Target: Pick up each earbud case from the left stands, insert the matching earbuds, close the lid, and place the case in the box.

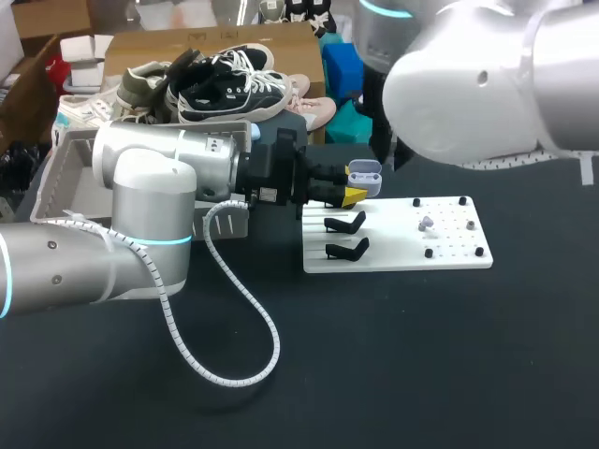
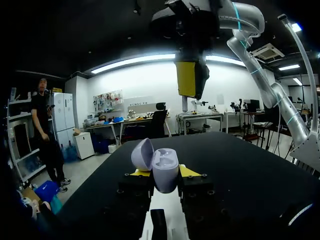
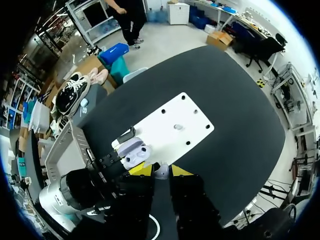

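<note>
Earbud case [image 2: 160, 167], lavender and with its lid swung open, is clamped from two sides between the yellow tips of the left gripper [image 1: 357, 185], so that gripper is closed on it. The open cavity faces up toward the other arm. The case is held off the table, over the far-left part of the white board [image 1: 449, 258] and just above the stands. Directly over the case and clear of it hangs the right gripper [image 3: 161, 170]. Its fingers are drawn narrow, and in its own wrist view a small pale earbud [image 3: 161, 174] is pinched between the yellow tips. Seen from the left wrist, that gripper points straight down at the open case with a gap between them. In the head view the right arm [image 1: 487, 89] comes in from the upper right, and its dark fingertips show beside its bulk there. Below the held case, two black hooked stands [image 1: 346, 223] [image 1: 347, 249] sit on the left part of the board, neither carrying a case. On the right part of the board are short black pegs [image 1: 463, 200], and among them lies another small pale earbud [image 1: 426, 223]. The board rests on the dark table [image 1: 421, 365]. The grey open box [image 1: 49, 182] stands at the far left, behind the left arm [image 1: 140, 201], well apart from the board.
</note>
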